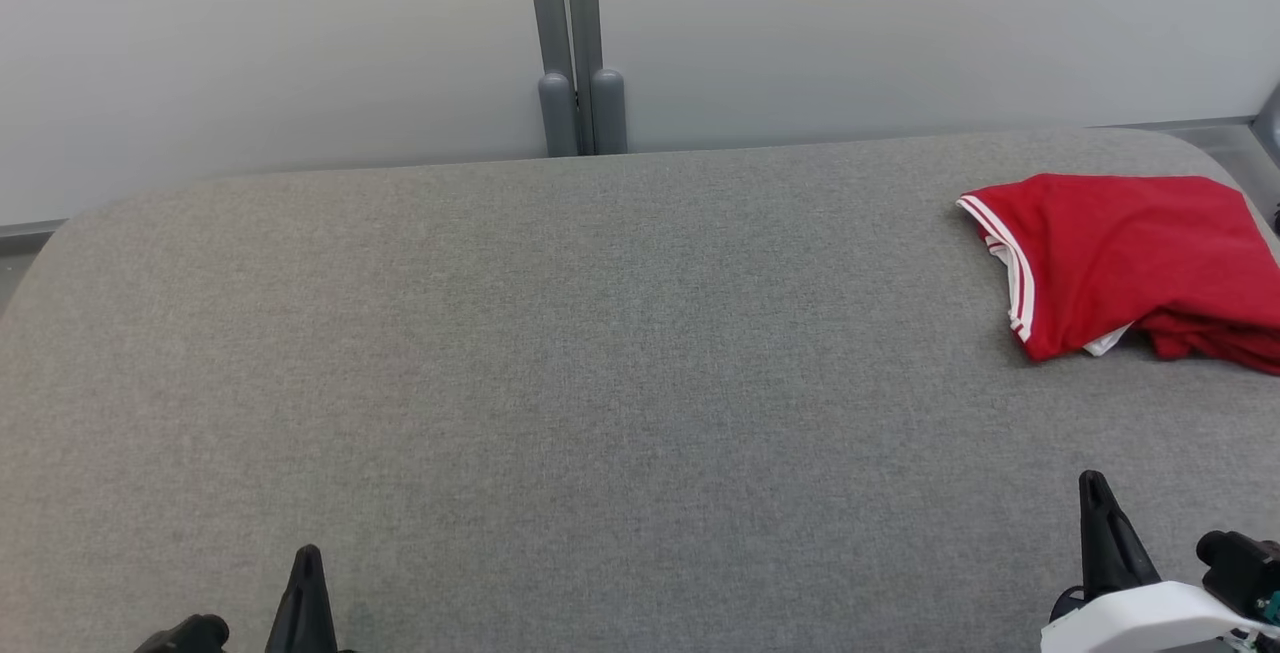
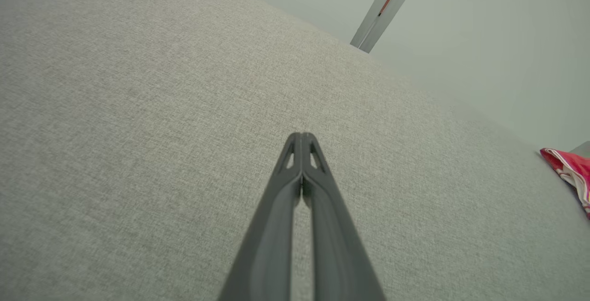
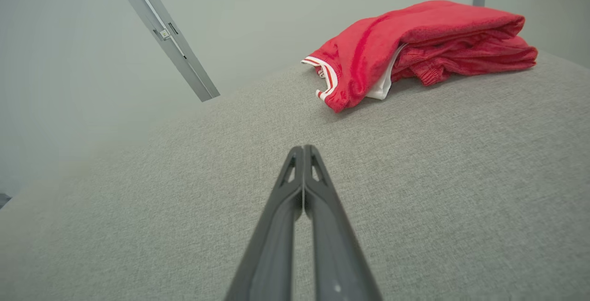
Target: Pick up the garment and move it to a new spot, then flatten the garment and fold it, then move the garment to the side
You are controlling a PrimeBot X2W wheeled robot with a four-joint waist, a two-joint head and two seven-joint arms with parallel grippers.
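Observation:
A red garment [image 1: 1130,258] with white stripe trim lies folded in a thick bundle at the far right of the grey table [image 1: 560,383], its right side cut off by the head view's edge. In the right wrist view the red garment [image 3: 415,47] sits ahead and to the right of my right gripper [image 3: 303,149], which is shut with nothing in it. My right gripper [image 1: 1095,483] hovers near the front right edge, well short of the cloth. At the lower left, my left gripper [image 1: 306,558] is shut and empty, tips together [image 2: 302,136]. A sliver of the garment [image 2: 571,172] shows at the left wrist view's right edge.
A grey post [image 1: 575,43] stands behind the table's far edge against a pale wall [image 1: 250,53]. The table's corners are rounded, and the garment lies close to the far right corner.

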